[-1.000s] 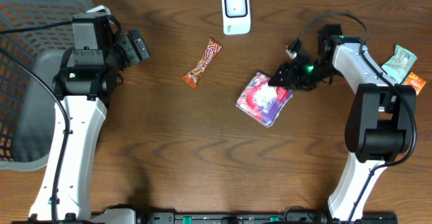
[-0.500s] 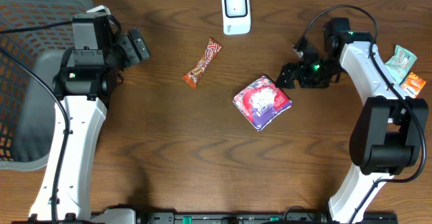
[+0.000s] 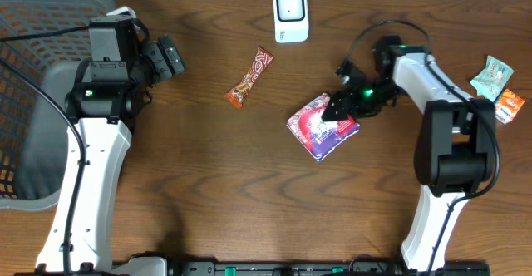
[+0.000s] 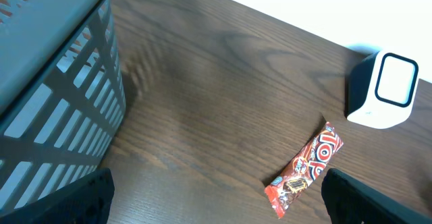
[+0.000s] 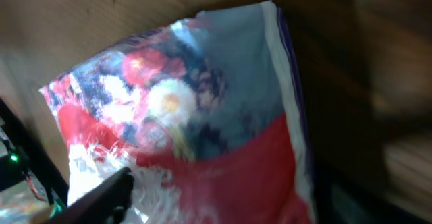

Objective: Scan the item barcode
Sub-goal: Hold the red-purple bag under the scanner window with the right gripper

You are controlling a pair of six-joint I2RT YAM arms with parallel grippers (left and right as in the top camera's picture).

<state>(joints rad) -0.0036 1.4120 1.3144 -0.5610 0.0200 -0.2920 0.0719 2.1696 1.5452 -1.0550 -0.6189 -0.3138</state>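
Note:
A red and purple flower-print pouch (image 3: 316,126) lies flat on the table, right of centre. My right gripper (image 3: 342,109) is down over the pouch's upper right corner. In the right wrist view the blurred pouch (image 5: 202,116) fills the space between the jaws. One dark finger (image 5: 108,193) rests against its white and red part, and the grip itself is blurred. The white barcode scanner (image 3: 290,14) stands at the back edge, well apart from the pouch. My left gripper (image 3: 169,56) hovers open at the far left with nothing between its fingers (image 4: 81,197). No barcode shows in any view.
A red candy bar (image 3: 250,77) lies diagonally between the arms, also in the left wrist view as the candy bar (image 4: 305,170) in front of the scanner (image 4: 381,92). Two snack packets (image 3: 492,75) lie at the right edge. A grey mesh basket (image 3: 33,27) stands far left.
My right gripper pulled back off the pouch to the right, then came back down-left onto its corner. The pouch shifted slightly left. The left arm has not moved.

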